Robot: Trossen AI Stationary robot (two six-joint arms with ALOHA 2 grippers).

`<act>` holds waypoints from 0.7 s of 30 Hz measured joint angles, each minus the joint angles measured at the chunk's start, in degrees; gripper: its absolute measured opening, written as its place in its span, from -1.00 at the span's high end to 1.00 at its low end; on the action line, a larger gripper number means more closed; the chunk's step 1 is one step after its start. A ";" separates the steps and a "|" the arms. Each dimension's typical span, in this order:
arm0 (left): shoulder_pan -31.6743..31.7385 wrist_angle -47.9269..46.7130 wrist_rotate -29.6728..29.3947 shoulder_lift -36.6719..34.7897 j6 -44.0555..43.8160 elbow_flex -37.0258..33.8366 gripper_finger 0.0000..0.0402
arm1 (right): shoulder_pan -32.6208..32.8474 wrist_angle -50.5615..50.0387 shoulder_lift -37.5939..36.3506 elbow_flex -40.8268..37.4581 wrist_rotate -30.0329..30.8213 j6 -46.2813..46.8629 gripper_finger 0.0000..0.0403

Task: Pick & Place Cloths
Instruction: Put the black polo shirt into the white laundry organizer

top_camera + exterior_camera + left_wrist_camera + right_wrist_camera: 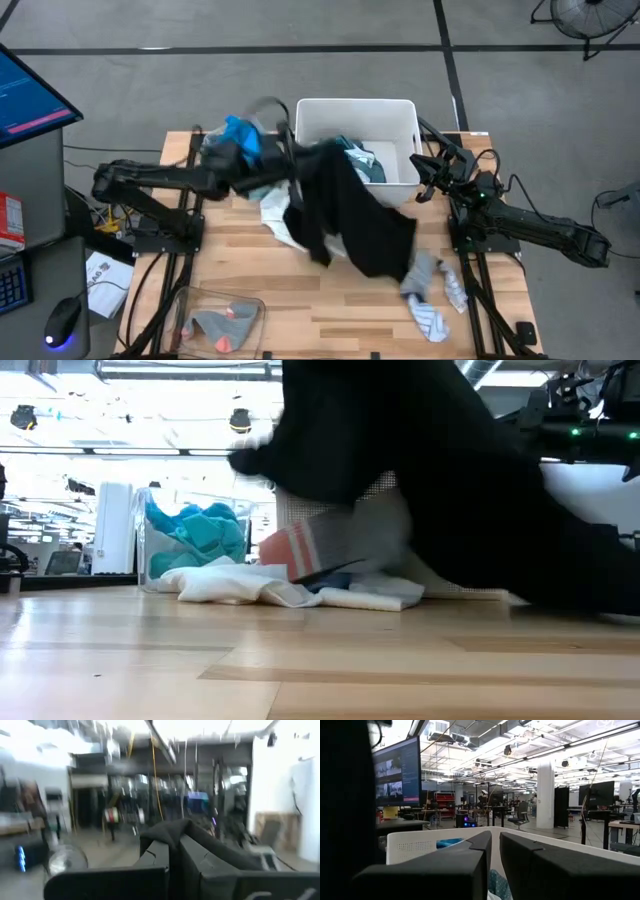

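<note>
A: From above, where is the left end effector (292,168)?
B: Just beside the white tub's (405,110) near-left corner, clamped on the black garment (352,215). The cloth's long axis trails from it diagonally down to the desk (300,290), away from the tub.

A: And the low view?
B: The black garment (440,470) hangs lifted, its tail dragging on the desk. A white cloth (240,585) lies beneath.

A: Left wrist?
B: Both fingers (155,857) pinch a black fold.

A: Right wrist?
B: The right end effector (495,845) waits nearly closed, holding nothing, facing the tub wall (420,847). The left arm is plainly nearer; I judge the tub lies just beyond it.
</note>
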 joint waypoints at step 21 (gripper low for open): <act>18.65 0.53 7.74 20.10 16.14 52.45 1.00 | 0.00 -0.65 0.00 0.00 0.00 -0.01 0.81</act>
